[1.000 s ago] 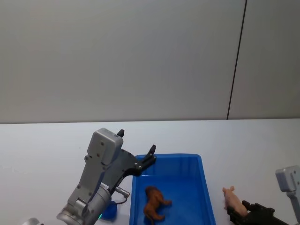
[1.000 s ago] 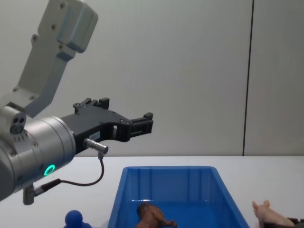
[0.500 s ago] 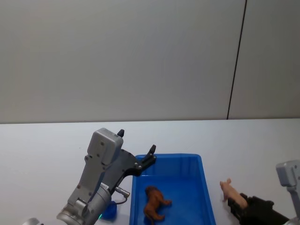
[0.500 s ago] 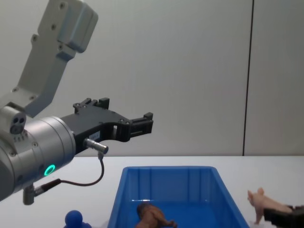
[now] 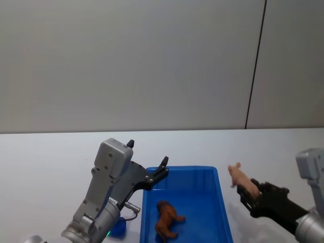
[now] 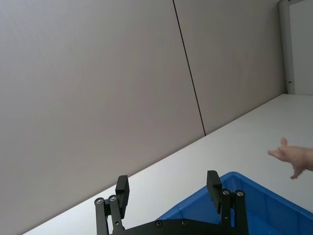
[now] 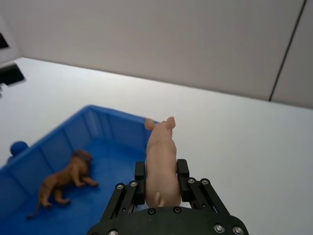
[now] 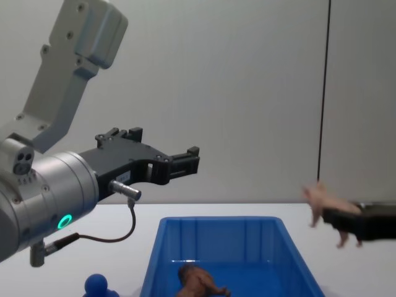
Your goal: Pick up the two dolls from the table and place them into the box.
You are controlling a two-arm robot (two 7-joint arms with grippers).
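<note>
Pink pig (image 5: 235, 175), clamped rear-first in my right claw (image 5: 245, 190), aloft just right of the box (image 5: 220, 202) holding the brown doll (image 5: 166, 218); left claw (image 5: 148, 153) idle, fingers apart, near its far-left corner; risk: early release drops pig onto desk (image 5: 50, 162).

Your white tabletop (image 5: 50, 152) carries the bright blue box (image 5: 192, 178), and a small rounded blue object (image 5: 118, 228) sits on it just beside the box's left wall.
</note>
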